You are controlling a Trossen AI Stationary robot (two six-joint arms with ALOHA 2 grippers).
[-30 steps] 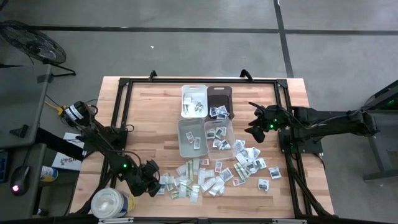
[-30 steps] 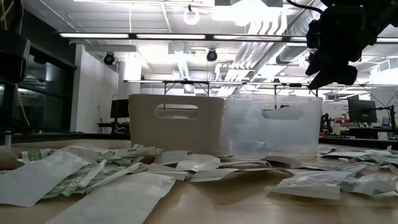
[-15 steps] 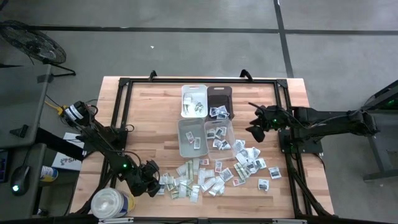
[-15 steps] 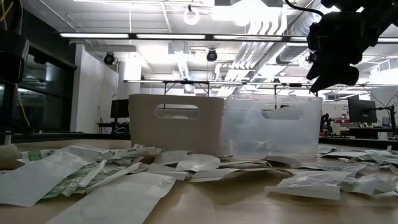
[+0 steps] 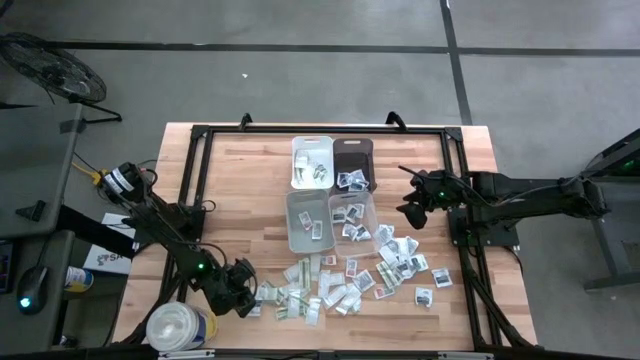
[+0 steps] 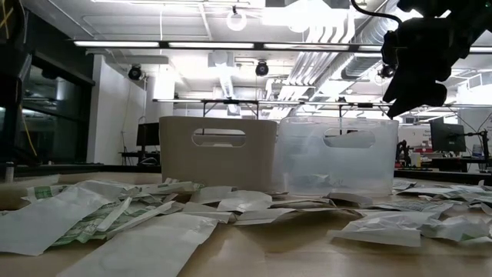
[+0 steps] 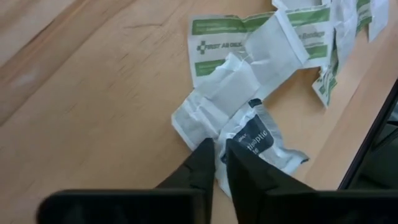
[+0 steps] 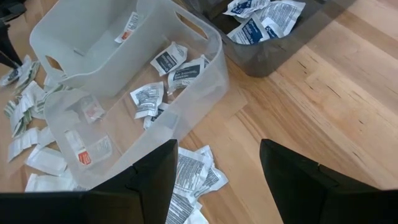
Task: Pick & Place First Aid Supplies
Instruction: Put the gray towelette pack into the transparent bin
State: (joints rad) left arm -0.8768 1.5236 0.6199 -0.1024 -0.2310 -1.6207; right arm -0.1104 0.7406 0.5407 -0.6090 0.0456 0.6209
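Note:
Several small white and green-printed first aid packets (image 5: 320,290) lie scattered over the near part of the wooden table. More of them lie to the right (image 5: 402,262). My left gripper (image 5: 247,296) is low at the pile's left end, its fingers (image 7: 221,158) shut on a white packet with dark print (image 7: 256,135). That packet lies partly under a plain white one (image 7: 217,93). My right gripper (image 5: 410,210) hangs open above the table, right of the bins, with nothing between its fingers (image 8: 217,149). My left gripper pinches the dark-printed packet by its near edge (image 7: 231,144), between the two fingertips. The fingers slant down at it from the table's left side. The packet lies flat on the table, overlapped by the neighbouring white packet.
Four small bins stand mid-table: white (image 5: 312,160), dark (image 5: 353,162) and two clear ones (image 5: 308,222), (image 5: 352,215), each with a few packets inside. A big white tub (image 5: 180,325) stands at the near left corner. A black frame (image 5: 200,135) runs round the table.
At the low view's left edge, the dark bulk of my left gripper has drawn in and shows narrower than before. The packets have kept their places, and my right gripper has sunk slightly.

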